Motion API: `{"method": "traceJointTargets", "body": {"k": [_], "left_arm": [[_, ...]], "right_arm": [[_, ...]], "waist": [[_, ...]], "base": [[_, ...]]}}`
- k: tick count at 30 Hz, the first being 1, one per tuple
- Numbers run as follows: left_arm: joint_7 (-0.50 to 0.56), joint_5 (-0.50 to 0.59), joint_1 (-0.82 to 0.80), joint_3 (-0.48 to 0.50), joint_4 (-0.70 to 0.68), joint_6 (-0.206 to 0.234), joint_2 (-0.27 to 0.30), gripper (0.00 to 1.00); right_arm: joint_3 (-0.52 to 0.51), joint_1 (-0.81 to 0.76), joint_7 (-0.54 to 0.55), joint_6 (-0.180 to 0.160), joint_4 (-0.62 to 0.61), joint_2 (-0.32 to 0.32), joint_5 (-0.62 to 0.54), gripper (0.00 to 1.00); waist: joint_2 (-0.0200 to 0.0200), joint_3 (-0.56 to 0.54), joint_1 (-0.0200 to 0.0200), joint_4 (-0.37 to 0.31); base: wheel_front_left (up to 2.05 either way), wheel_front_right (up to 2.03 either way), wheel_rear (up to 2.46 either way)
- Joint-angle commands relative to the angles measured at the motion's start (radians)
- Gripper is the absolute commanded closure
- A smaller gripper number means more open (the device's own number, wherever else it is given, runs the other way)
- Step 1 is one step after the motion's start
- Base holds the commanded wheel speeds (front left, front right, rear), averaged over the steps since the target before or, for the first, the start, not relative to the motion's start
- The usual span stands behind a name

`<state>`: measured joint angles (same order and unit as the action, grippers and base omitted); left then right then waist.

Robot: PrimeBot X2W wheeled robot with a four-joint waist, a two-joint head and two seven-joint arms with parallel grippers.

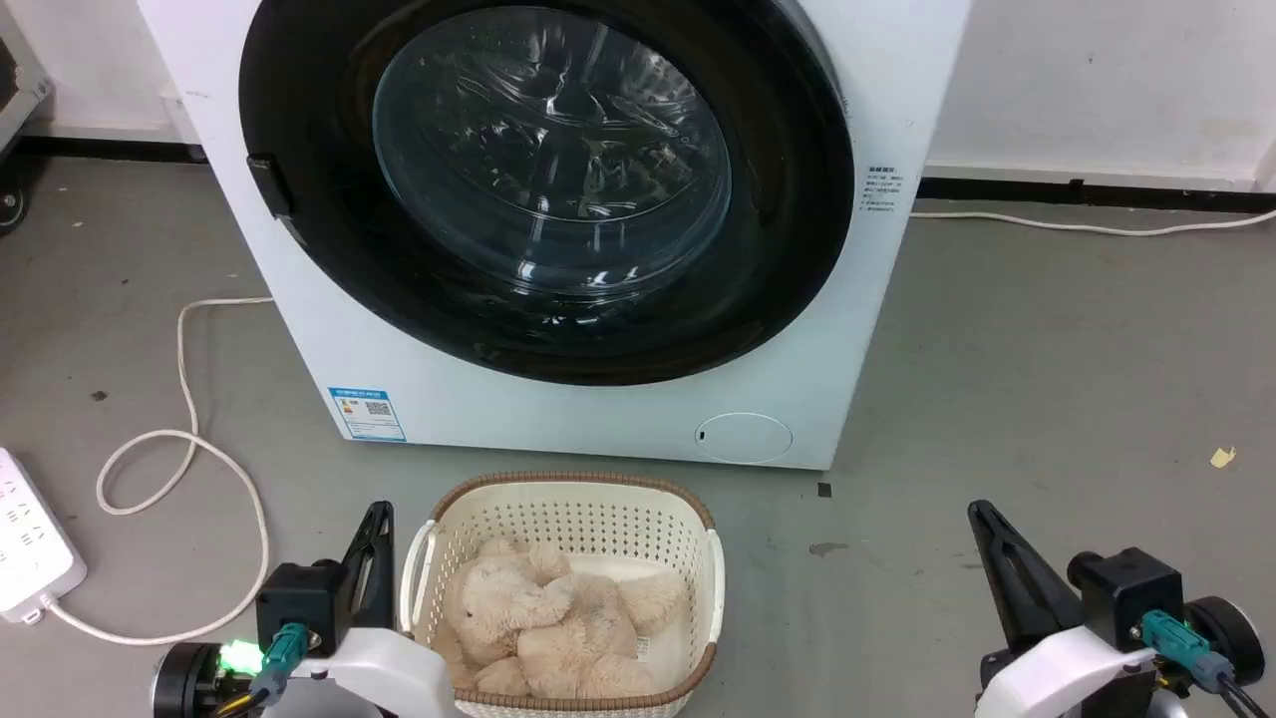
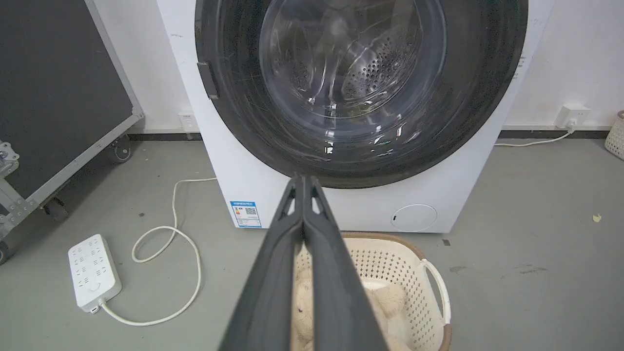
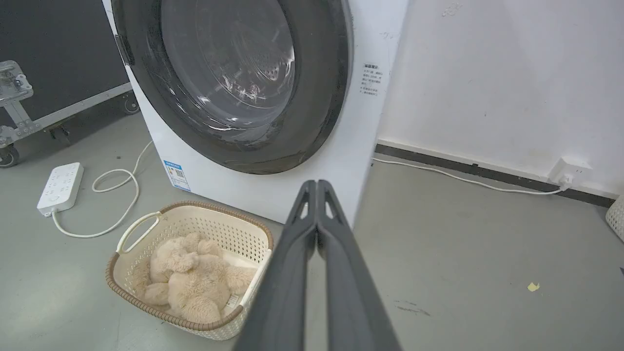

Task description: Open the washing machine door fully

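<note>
Door (image 1: 548, 179): on the machine (image 1: 598, 419) front, far centre of the scene. It looks shut, its black ring flat against the white panel.

Left gripper (image 1: 380, 514): low at near left, fingers pressed together, nothing held. Left wrist view confirms this, tips (image 2: 303, 178) meeting with no gap.
Right gripper (image 1: 979, 511): low at near right, also clenched and empty, the same in its own view (image 3: 317, 183). Both are well apart from the door.

Step in hand (judged): reach for the door, not yet begun.

Notes for doing it well:
- A small dark tab (image 1: 269, 184) sits on the ring's left edge, probably the pull point. The left arm is on that side, so use it.
- The fingers must part, or one tip must hook behind the tab. Shut tips pressed on glossy plastic would likely slip.
- Pull toward the near side first to free the latch, then follow an arc round to the right. A straight pull would fight the hinge.
- The basket (image 1: 568, 484) holding a plush toy (image 1: 548, 618) stands just in front of the machine. Whether the door's lower edge clears it, cannot tell. Keep the forearm above the rim.

Pointing and axis:
- The glass bowl faces the near side, toward the robot.
- A round disc has no long axis of its own.
- The line that matters is the hinge. It is not visible. With the tab at left, I judge it upright along the right edge.
- Fully open should leave the face turned well to the right.
</note>
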<state>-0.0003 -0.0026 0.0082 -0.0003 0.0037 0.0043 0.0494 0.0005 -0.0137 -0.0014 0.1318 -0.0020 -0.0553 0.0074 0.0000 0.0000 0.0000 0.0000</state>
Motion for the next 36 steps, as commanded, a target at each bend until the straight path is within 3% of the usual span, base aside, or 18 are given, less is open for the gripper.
{"method": "traceJointTargets", "body": {"k": [1,28,29,36], "left_arm": [[0.0,0.003,-0.008,0.0,-0.004,-0.004,0.001,1.0],[0.0,0.003,-0.008,0.0,-0.004,-0.004,0.001,1.0],[0.0,0.0,0.0,0.0,0.0,0.0,0.0,0.0],[-0.007,-0.001,0.0,-0.005,0.001,0.004,0.0,0.0]], "right_arm": [[0.0,0.014,0.001,-0.001,0.002,0.005,-0.007,1.0],[0.0,0.014,0.001,-0.001,0.002,0.005,-0.007,1.0],[0.0,0.0,0.0,0.0,0.0,0.0,0.0,0.0],[0.002,0.0,-0.006,0.0,0.0,0.0,0.008,0.0]], "waist": [[0.0,0.0,0.0,0.0],[0.0,0.0,0.0,0.0],[0.0,0.0,0.0,0.0],[0.0,0.0,0.0,0.0]], "base": [[0.0,0.0,0.0],[0.0,0.0,0.0],[0.0,0.0,0.0],[0.0,0.0,0.0]]}}
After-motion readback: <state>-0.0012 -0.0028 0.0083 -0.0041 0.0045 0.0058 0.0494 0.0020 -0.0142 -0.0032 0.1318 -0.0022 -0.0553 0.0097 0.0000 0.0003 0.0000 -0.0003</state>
